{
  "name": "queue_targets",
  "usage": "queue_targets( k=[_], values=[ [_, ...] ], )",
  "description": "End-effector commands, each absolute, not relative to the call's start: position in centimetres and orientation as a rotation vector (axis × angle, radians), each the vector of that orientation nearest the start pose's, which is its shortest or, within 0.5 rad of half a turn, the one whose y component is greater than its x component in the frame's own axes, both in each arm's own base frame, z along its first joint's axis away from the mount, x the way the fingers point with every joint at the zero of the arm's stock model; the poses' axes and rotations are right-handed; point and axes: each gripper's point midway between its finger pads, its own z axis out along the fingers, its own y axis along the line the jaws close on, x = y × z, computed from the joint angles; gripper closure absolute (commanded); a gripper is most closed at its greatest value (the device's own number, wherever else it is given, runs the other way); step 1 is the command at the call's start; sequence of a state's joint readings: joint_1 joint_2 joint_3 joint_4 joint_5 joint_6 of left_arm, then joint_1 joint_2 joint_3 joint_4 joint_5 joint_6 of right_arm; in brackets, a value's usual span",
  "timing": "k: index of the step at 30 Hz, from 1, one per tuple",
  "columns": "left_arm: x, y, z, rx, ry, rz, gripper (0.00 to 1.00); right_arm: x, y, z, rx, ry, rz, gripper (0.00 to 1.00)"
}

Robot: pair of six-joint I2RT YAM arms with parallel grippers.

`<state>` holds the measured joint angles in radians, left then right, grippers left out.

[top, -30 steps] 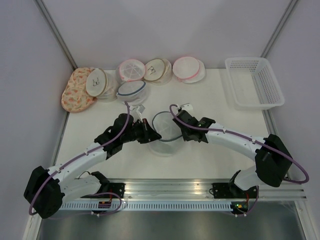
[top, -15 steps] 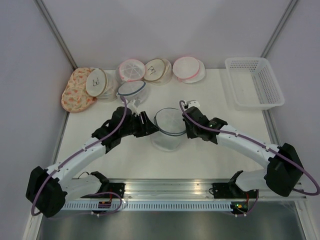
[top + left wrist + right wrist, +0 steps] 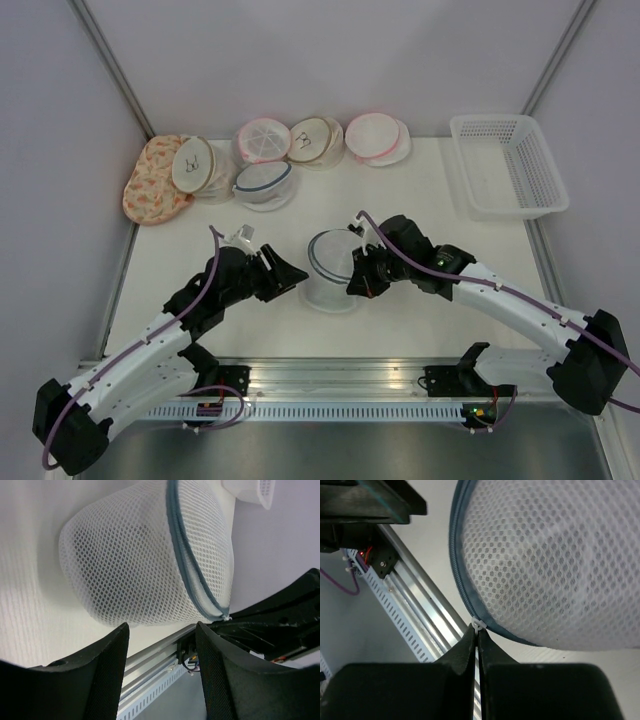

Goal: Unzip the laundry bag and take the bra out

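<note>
The laundry bag [image 3: 331,266], a white mesh dome with a grey-blue zipper rim, stands mid-table with its rim tilted up. My right gripper [image 3: 358,283] is at its near right side. In the right wrist view this gripper [image 3: 476,630] is shut on the small white zipper pull [image 3: 478,625] at the rim of the bag [image 3: 555,565]. My left gripper [image 3: 286,272] is open just left of the bag and apart from it. In the left wrist view the bag [image 3: 140,555] lies beyond the spread gripper [image 3: 161,630]. The bra is hidden; only a faint grey shade shows through the mesh.
Along the back stand pink-rimmed bags [image 3: 264,138] [image 3: 377,137], beige-rimmed bags [image 3: 193,163] [image 3: 312,140], another blue-rimmed bag [image 3: 264,184] and a floral pouch [image 3: 152,182]. A white basket [image 3: 508,165] sits at the back right. An aluminium rail [image 3: 340,375] runs along the near edge.
My left gripper has opened, let go of the bag's left side and drawn back toward the near left. My right gripper has moved nearer along the rim, still pinching the pull.
</note>
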<state>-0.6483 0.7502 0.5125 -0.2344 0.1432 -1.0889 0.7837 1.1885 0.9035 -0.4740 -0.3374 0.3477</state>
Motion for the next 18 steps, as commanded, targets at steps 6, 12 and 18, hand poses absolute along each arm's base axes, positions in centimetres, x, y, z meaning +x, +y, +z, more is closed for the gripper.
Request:
queue_targets(
  k=[6,12,18],
  values=[
    [20.4,-25.5,18.8,-0.442,2.192,-1.335,0.39,14.7,29.8,16.3,-0.917,2.302,1.073,1.0],
    [20.7,-26.3,20.3,-0.411,2.12,-1.371,0.39,14.3,30.1,15.4,-0.944,2.322,1.069,0.99],
    [20.6,-27.3,17.7,-0.403,2.208,-1.333,0.39,13.9,30.5,15.1,-0.968,2.328,1.078,0.99]
  ],
)
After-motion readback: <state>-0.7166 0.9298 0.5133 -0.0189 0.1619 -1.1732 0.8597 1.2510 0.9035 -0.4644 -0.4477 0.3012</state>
